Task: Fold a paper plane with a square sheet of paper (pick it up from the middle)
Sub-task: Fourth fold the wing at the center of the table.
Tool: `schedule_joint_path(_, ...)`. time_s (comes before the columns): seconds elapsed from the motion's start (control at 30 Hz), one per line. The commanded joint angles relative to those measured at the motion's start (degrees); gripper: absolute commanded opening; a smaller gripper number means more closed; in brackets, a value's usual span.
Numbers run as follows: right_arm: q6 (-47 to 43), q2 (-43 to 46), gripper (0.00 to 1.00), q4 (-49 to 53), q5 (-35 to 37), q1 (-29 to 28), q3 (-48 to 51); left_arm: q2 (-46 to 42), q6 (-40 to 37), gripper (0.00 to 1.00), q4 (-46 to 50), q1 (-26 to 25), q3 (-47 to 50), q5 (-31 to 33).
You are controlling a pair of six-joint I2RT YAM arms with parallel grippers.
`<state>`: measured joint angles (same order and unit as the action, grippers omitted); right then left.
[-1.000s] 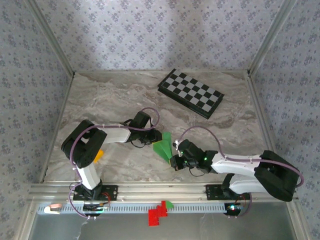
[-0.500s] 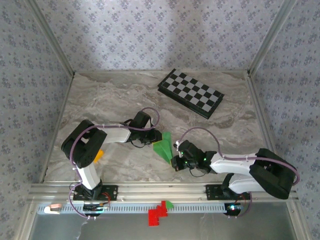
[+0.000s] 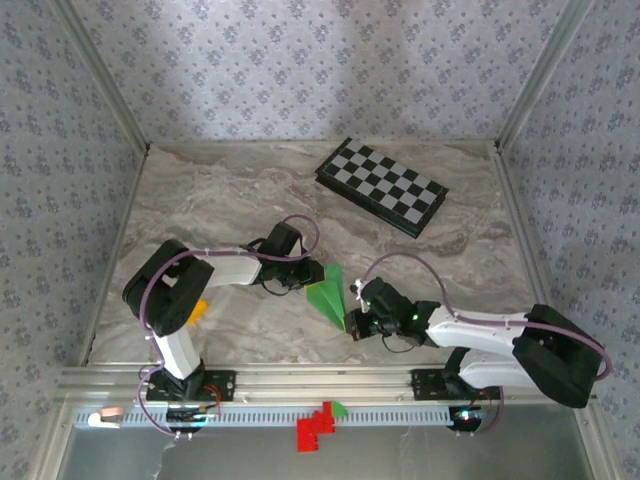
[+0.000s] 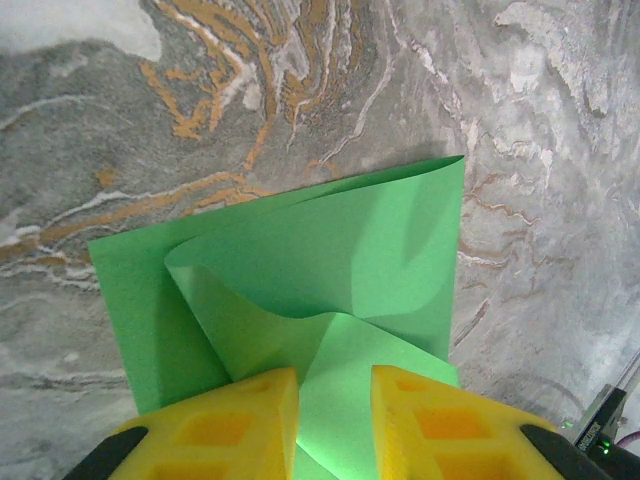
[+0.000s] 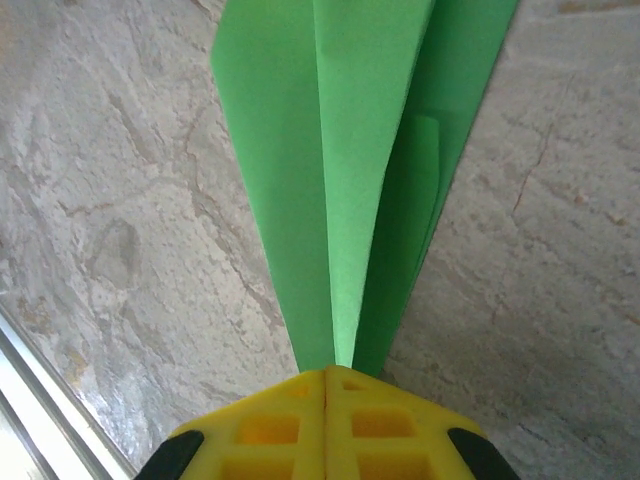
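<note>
The paper plane point(image 3: 327, 294) is sitting just below the middle of the overhead frame, a bright green, narrow dart with layered creases, its pointed end aiming toward the lower right. In the right wrist view point(image 5: 340, 190) its long folds are narrowing to a tip at the bottom centre. In the left wrist view point(image 4: 300, 290) its wide tail is curling upward, one flap bowing open above the flat layer.

Hardly any lettering here: only small white print on the black motor at the lower right edge of the left wrist view. The green paper point(image 4: 300, 290) is plain and unmarked, the checkerboard point(image 3: 382, 186) carries bare squares without figures, and the patterned walls point(image 3: 300, 70) show a repeating floral motif, not writing.
</note>
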<state>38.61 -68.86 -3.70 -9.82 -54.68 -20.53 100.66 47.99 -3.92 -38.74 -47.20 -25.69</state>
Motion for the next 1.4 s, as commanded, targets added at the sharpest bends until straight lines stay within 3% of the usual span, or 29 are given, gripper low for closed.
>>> schedule_joint_path(0.0, 1.19, -2.09, 0.07, -0.85, -0.63, -0.93, -0.16, 1.38, -1.19, 0.27, 3.48, -0.02, -0.74, 1.44)
schedule_joint_path(0.37, 2.87, -5.55, 0.05, -2.24, 1.75, -3.40, 3.33, 1.38, -1.20, 0.27, 3.75, 0.20, -0.79, 1.61)
schedule_joint_path(0.77, -0.24, 4.35, 0.06, 4.87, 1.50, -1.24, -1.65, 1.54, -0.60, 0.27, 2.87, 0.07, -0.44, 1.44)
schedule_joint_path(1.37, 0.65, -3.74, 0.06, -1.55, 0.24, -4.01, -0.42, 1.55, -1.09, 0.27, 3.48, 0.08, -0.70, 1.26)
